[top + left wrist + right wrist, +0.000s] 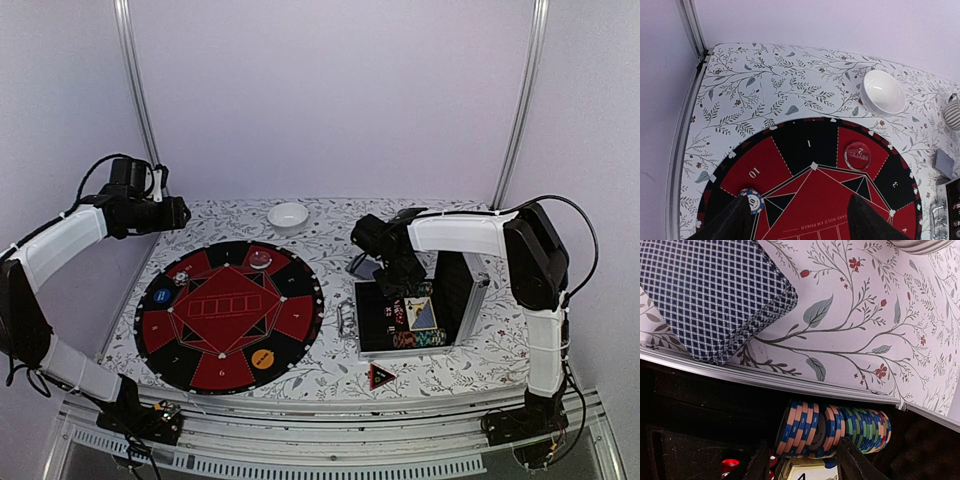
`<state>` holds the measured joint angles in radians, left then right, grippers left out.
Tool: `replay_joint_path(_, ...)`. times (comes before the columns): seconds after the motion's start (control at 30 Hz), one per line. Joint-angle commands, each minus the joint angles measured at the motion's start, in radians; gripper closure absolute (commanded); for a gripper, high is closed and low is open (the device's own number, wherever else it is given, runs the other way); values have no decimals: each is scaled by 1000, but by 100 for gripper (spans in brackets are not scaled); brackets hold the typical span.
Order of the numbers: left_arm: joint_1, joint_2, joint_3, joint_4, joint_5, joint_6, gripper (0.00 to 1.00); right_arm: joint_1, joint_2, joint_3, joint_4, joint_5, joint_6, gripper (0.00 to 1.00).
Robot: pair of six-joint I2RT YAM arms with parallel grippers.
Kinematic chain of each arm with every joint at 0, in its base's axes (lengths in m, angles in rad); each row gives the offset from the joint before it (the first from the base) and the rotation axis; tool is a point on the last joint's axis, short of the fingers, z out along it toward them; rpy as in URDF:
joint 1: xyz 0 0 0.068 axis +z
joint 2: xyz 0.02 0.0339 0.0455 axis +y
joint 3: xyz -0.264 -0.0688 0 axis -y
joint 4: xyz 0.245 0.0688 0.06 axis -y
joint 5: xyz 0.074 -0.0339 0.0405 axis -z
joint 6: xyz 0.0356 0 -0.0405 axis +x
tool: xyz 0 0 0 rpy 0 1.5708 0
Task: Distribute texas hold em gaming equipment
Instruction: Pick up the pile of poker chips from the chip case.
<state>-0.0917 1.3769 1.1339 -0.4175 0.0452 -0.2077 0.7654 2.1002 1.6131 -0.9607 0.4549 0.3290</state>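
**A:** How will the chips handle?

**B:** The row of striped poker chips [832, 432] stands on edge in the dark tray of the open case [815, 386]. I'd judge them hard, smooth and fairly heavy as a block. They are loose from one another, so a careless squeeze could fan them out. The safest hold is probably a pinch across the flat faces of a short run, which presses the chips together.

**A:** Where are they relative to the right gripper [802, 460]?

**B:** Just beyond its fingertips, and a little off to one side of the gap, seemingly without contact. The jaws stand apart with nothing clamped between them.

**A:** And the cards?

**B:** The deck of playing cards [710, 295] lies on the floral table [920, 340], just outside the case rim and clear of the fingers. It would be light and slippery, and easy to shear.

**A:** What about the left gripper [800, 200]?

**B:** It is spread wide and empty over the poker mat [805, 200]. One single chip [752, 199] lies flat on the mat beside one of its fingers.
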Motion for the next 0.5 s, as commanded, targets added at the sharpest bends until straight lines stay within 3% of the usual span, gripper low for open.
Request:
replay_joint_path(0.0,-11,9,0,-1,15,15,31,-4,9,28,-15,19,8,51)
replay_joint_path(0.47,-10,4,-2,-5,13,21,31,-5,14,-4,18,-12,12,49)
